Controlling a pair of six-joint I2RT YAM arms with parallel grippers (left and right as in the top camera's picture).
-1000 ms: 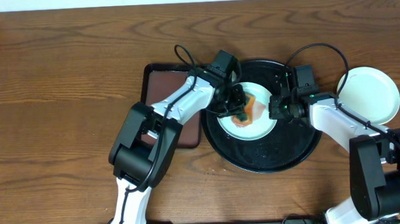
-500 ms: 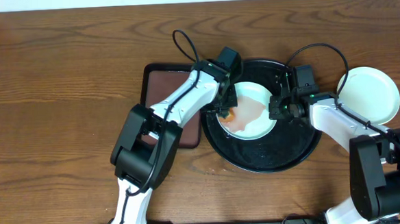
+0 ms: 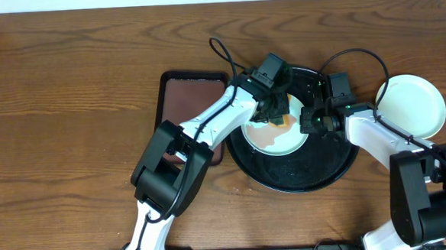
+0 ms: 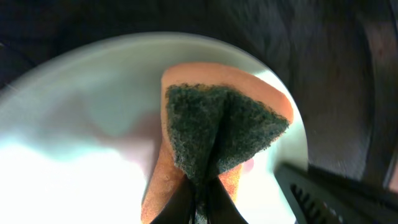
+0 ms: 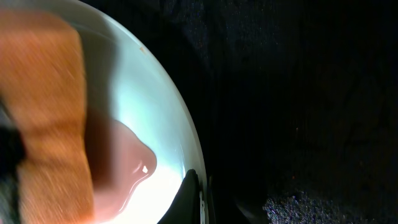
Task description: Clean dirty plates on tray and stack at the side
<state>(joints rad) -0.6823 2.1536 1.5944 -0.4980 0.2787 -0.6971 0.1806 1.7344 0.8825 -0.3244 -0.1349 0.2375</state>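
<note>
A pale mint-green plate (image 3: 273, 138) lies on the round black tray (image 3: 298, 175); a thin red-brown film is spread over it (image 5: 127, 165). My left gripper (image 3: 277, 114) is shut on an orange sponge with a dark green scrub face (image 4: 217, 134) and presses it on the plate's far part. My right gripper (image 3: 308, 120) is shut on the plate's right rim (image 5: 198, 199). A second pale plate (image 3: 412, 106) lies on the table at the right of the tray. A third plate is not in view.
A rectangular brown tray with a black rim (image 3: 191, 104) lies left of the black tray, partly under my left arm. Cables loop over the back of the black tray.
My left gripper has moved the sponge from the plate's left side to its far part. The red-brown smear is spread thinner. The right gripper has not moved.
</note>
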